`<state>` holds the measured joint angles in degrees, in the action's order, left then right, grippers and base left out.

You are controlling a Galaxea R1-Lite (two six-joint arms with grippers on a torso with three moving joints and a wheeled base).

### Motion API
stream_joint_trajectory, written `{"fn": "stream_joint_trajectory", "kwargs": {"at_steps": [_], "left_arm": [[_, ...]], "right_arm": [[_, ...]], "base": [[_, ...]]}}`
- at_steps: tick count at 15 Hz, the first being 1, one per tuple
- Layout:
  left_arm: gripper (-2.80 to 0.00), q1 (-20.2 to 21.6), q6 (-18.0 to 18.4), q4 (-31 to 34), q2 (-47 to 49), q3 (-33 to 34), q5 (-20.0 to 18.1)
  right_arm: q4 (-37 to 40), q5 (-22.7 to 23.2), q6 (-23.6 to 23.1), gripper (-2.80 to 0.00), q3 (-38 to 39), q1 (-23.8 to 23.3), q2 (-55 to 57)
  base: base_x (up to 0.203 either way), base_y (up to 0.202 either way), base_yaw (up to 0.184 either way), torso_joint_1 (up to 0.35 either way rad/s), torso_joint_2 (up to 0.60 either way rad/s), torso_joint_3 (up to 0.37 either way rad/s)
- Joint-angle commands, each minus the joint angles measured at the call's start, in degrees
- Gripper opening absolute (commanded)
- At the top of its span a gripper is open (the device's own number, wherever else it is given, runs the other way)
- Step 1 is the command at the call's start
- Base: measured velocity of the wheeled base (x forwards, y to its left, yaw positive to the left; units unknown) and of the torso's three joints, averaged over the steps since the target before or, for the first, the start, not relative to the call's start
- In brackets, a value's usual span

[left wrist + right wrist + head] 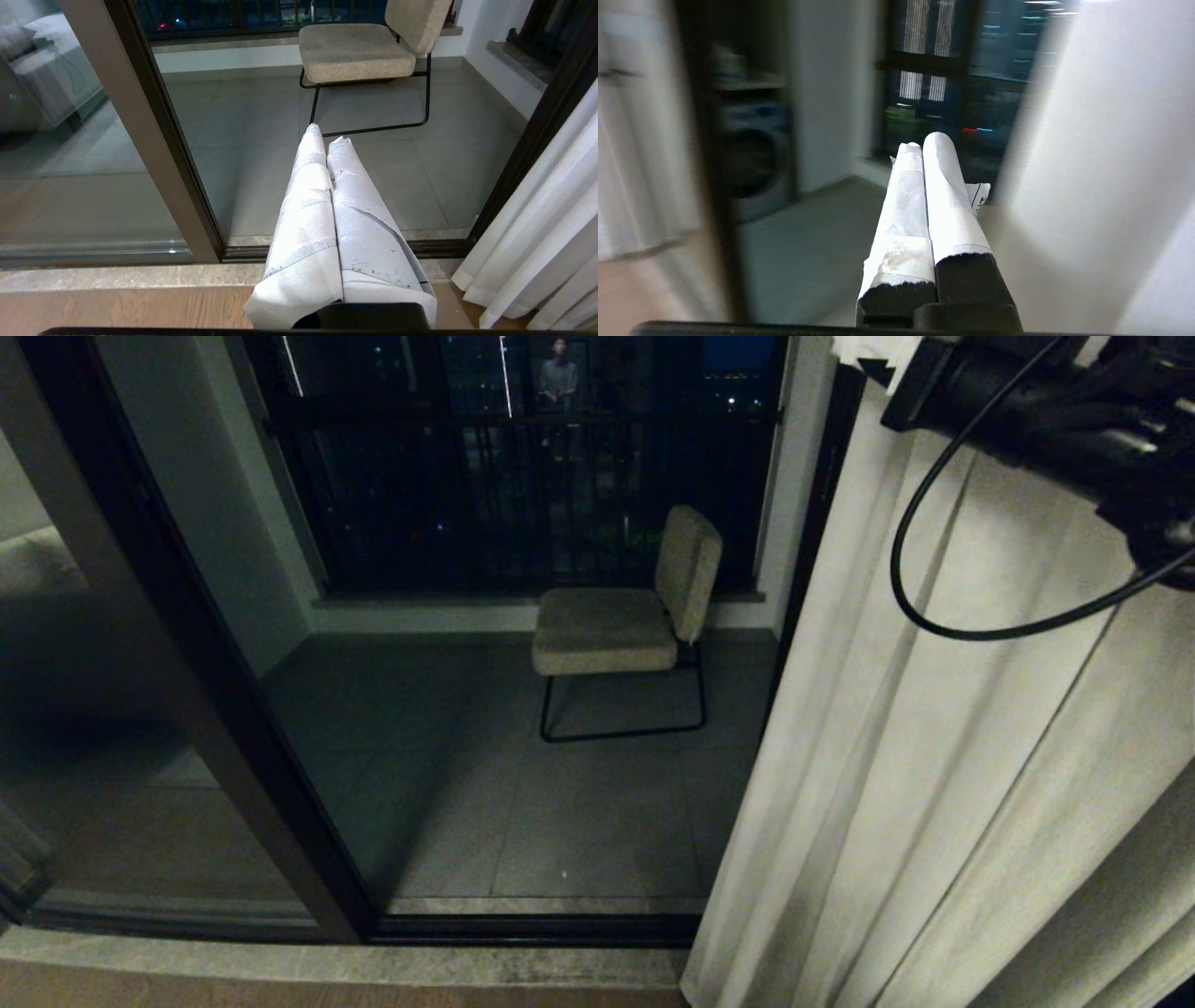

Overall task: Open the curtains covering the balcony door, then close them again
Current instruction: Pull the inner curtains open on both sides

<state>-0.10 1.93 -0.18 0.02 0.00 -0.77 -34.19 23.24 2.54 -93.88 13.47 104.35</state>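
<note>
So the curtains [943, 756] are bunched up in long cream folds at the right side of the doorway, hanging all the way down to the stone sill [373, 966], and the glass of the balcony door [523, 728] next to them is uncovered. You can look straight through it onto the grey tiled balcony, where a beige padded chair [621, 616] on a thin black frame sits toward the back, in front of the dark railing [523, 495]. A thick dark door frame post [187, 644] runs diagonally down to the sill on the left, with another glass panel beyond it reflecting the room. The right arm [1055, 411] is up high in the top right corner of the head view, right in front of the upper part of the curtains, with a black cable [943, 607] looping down off it across the fabric. Its wrist camera shows the right gripper [924, 144] with its two white-wrapped fingers pressed together, nothing between them, and the pale curtain just beside them; that view is smeared, so I can't tell whether they touch the fabric. The left gripper [327, 135] is down low over the wood floor [117, 308] at the sill, pointing out at the chair, fingers together too and not gripping anything, well apart from the curtain edge.
</note>
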Motion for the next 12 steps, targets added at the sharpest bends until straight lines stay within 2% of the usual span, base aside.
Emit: {"fn": "stream_joint_trajectory", "kwargs": {"at_steps": [1, 8, 12], "left_arm": [[-2.80, 0.0, 0.0, 0.0, 0.0, 0.0, 0.0], [-2.80, 0.0, 0.0, 0.0, 0.0, 0.0, 0.0], [-2.80, 0.0, 0.0, 0.0, 0.0, 0.0, 0.0]], "right_arm": [[-0.5, -1.5, -2.0, -2.80, -0.2, -1.7, 1.6], [-0.3, -1.6, -2.1, -2.80, -0.4, -9.5, -0.5], [0.0, -1.5, -2.0, -2.80, 0.1, -12.1, -1.7]], "base": [[0.000, 0.000, 0.000, 0.000, 0.00, 0.000], [0.000, 0.000, 0.000, 0.000, 0.00, 0.000], [0.000, 0.000, 0.000, 0.000, 0.00, 0.000]]}}
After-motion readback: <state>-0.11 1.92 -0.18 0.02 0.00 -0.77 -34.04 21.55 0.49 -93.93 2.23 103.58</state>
